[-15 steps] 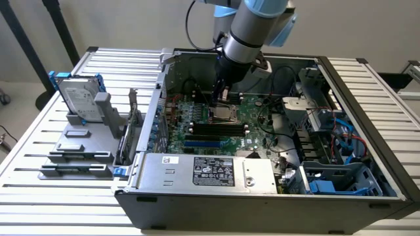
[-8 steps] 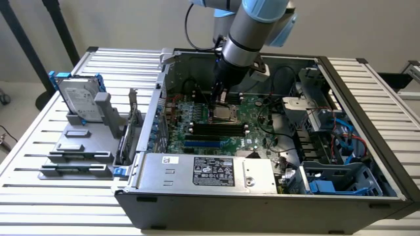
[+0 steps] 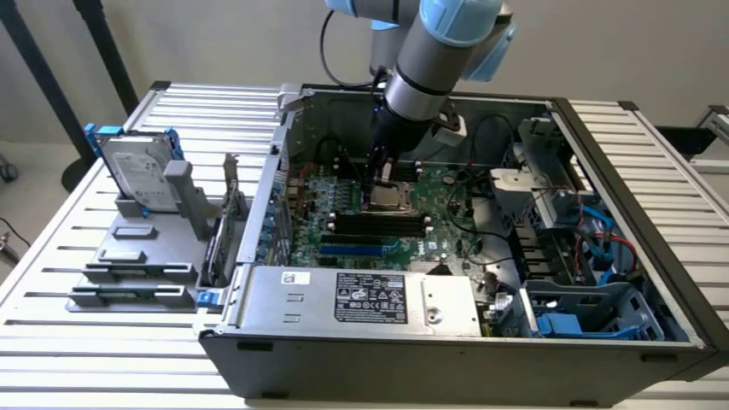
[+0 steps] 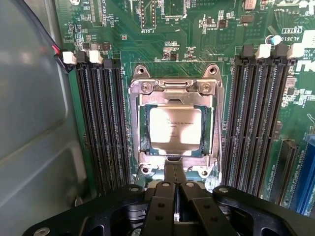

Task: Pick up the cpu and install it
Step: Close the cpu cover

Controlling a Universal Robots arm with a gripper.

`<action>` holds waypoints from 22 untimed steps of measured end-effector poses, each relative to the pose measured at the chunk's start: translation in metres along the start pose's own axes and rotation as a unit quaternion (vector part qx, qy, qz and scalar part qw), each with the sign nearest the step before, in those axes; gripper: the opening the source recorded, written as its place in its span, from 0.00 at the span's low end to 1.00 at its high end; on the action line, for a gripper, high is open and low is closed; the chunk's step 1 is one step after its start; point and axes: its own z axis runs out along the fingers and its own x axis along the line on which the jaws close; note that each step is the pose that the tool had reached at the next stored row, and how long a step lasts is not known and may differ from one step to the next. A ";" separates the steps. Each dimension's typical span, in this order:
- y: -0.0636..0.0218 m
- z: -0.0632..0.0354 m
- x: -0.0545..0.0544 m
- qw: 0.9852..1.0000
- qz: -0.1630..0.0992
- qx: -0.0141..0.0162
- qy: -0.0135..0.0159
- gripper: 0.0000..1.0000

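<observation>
An open computer case [image 3: 456,367] lies on a slatted table [image 3: 57,256], filling the middle and right of the exterior view. The robot arm reaches down into it from the top centre, its gripper [image 3: 381,171] (fingers pressed together, holding nothing I can make out) low over the motherboard [image 3: 450,231]. In the wrist view the closed gripper [image 4: 175,169] meets the near edge of the socket frame [image 4: 174,88], where the cpu [image 4: 174,125] lies flat, silver top upward, between banks of memory slots [image 4: 103,128]. Seating seems to be the step in hand. I'd judge it wants the chip level and square, with only light pressure.
</observation>
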 end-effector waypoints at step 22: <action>-0.0164 -0.0036 -0.005 1.000 -0.001 0.006 0.028 0.11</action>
